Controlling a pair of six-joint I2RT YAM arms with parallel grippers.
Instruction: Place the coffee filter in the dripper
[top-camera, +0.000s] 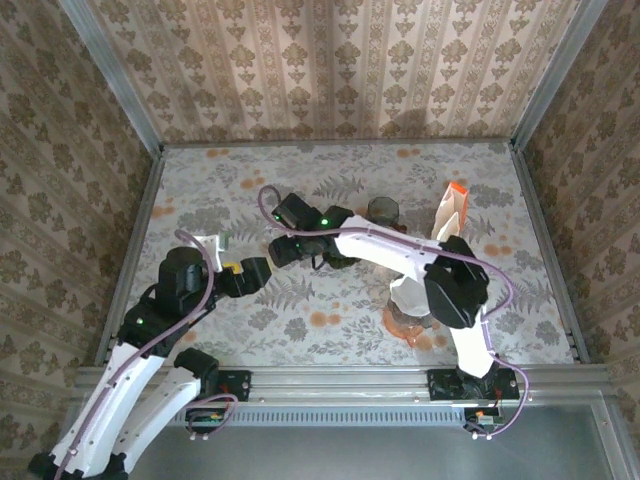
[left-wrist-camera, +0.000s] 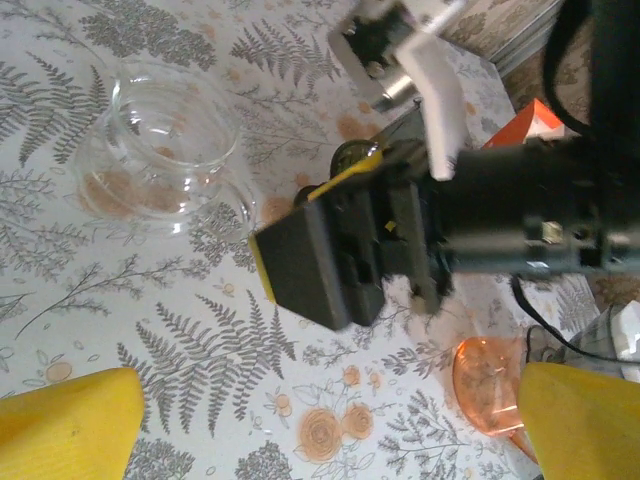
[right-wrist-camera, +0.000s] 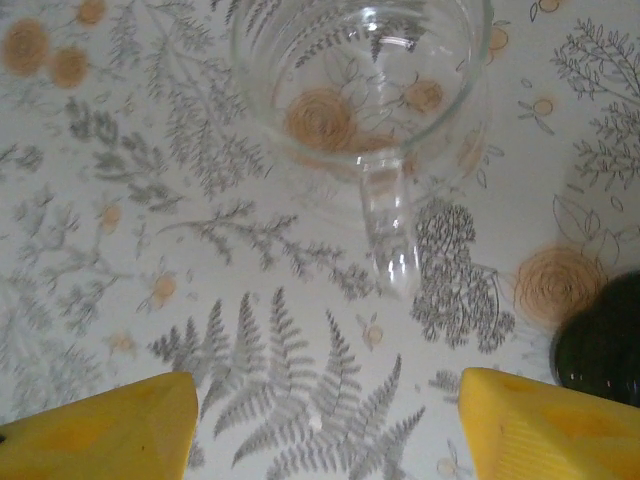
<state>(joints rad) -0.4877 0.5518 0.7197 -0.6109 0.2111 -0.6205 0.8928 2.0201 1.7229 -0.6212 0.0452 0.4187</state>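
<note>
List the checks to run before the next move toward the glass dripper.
1. Left tool open and empty: ok.
2. Right tool open and empty: ok.
3. Clear glass dripper with handle has nothing inside: ok.
4. Dripper lies ahead of the right tool with nothing between them: ok.
5. Arm clearance: the right tool sits directly in front of the left tool: not ok.
6. Paper coffee filter located: cannot tell.

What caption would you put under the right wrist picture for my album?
The right gripper hangs open near a clear glass cup with a handle on a fern-patterned tablecloth.
</note>
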